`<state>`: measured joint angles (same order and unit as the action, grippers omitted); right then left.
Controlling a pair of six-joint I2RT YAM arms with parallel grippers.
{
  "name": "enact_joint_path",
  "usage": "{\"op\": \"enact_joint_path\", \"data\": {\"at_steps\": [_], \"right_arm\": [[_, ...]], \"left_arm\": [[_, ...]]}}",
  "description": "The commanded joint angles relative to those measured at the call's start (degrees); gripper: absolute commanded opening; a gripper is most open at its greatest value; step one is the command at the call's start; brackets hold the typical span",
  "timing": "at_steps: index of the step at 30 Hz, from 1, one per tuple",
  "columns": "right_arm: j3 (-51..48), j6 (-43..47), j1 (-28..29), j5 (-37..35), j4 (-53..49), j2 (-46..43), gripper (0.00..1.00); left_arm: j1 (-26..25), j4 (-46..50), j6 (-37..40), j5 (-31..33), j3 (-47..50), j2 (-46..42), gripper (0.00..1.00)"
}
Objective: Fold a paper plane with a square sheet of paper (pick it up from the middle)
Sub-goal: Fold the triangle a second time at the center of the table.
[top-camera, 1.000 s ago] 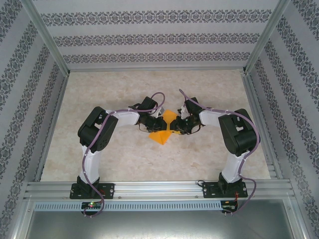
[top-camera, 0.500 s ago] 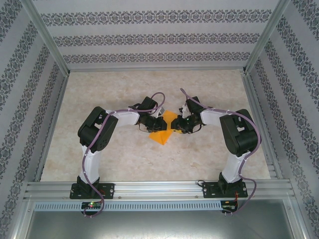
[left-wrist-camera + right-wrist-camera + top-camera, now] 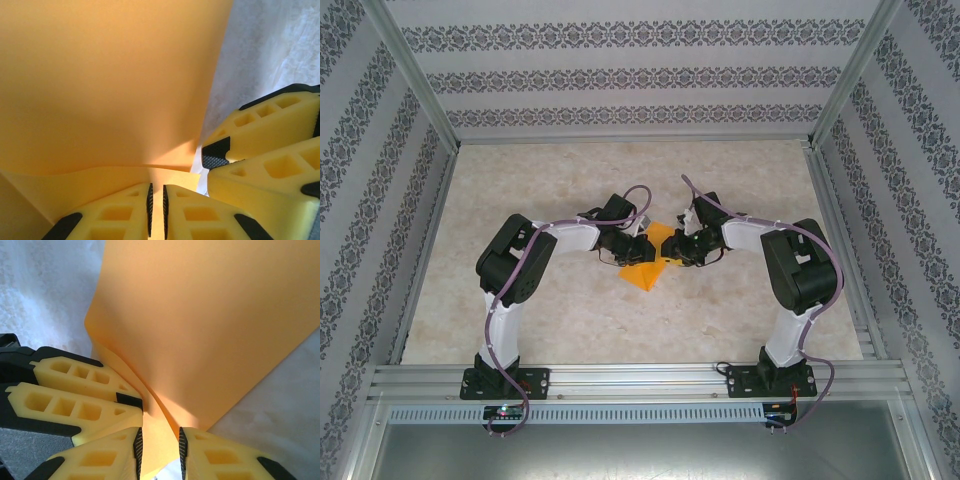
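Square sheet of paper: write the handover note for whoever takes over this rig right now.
Left gripper: shut on the square sheet of paper.
Right gripper: jaws slightly apart with paper between them; a firm pinch can't be confirmed.
Sheet: middle of the table, between both grippers, bent into a curl near the fingers.
Done: sheet grasped, a bend begun.
Left: no dart shape yet; the plane folds remain.

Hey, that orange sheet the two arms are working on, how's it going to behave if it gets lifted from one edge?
Probably floppy: the square sheet of paper bows and ripples near the left gripper, whose jaws pinch it. Likely very light, being so thin. It may crease easily; a soft fold shows in the right wrist view.
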<state>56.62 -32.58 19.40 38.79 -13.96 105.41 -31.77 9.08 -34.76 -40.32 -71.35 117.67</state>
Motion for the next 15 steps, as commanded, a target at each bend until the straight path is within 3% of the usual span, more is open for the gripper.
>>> {"op": "enact_joint_path", "data": {"at_steps": [1, 15], "right_arm": [[1.57, 1.51, 0.68, -2.14, -2.02, 0.02, 0.28], [3.18, 2.96, 1.89, -3.1, -3.86, 3.17, 0.23]], "left_arm": [[0.13, -1.32, 1.23, -0.94, 0.61, -2.24, 0.18], [0.48, 3.26, 3.58, -0.21, -2.54, -4.76, 0.19]]}}
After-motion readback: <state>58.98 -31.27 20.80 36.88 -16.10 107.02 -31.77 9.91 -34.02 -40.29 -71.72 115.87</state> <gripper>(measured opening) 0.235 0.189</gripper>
